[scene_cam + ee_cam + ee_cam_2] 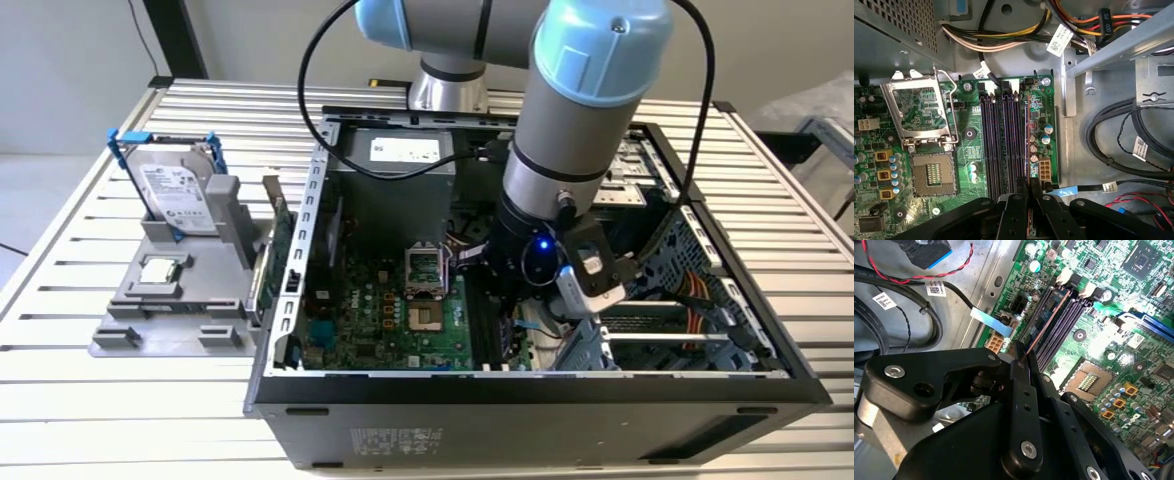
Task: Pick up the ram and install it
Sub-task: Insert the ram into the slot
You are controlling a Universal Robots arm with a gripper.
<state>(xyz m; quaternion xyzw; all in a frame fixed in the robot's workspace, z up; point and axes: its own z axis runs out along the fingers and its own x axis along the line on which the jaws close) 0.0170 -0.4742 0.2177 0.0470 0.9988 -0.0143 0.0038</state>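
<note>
The ram [1027, 135] shows edge-on as a thin brown strip running out from between my fingers. It runs parallel to the dark memory slots [999, 140] of the green motherboard, over the slot nearest the row of capacitors. I cannot tell whether it touches the slot. My gripper [1029, 197] is shut on one end of it. In the second wrist view the ram [1046, 322] reaches from the gripper [1019, 362] towards the slots' [1066, 325] white latches. In the exterior view the gripper [505, 300] is down inside the open computer case [534, 400].
An open CPU socket [929, 170] with its raised frame lies beside the slots. Cable bundles [1124, 145] and a drive cage crowd the other side. Outside the case, a grey fixture [167, 320] holds a hard drive [180, 190] and a small chip [160, 270].
</note>
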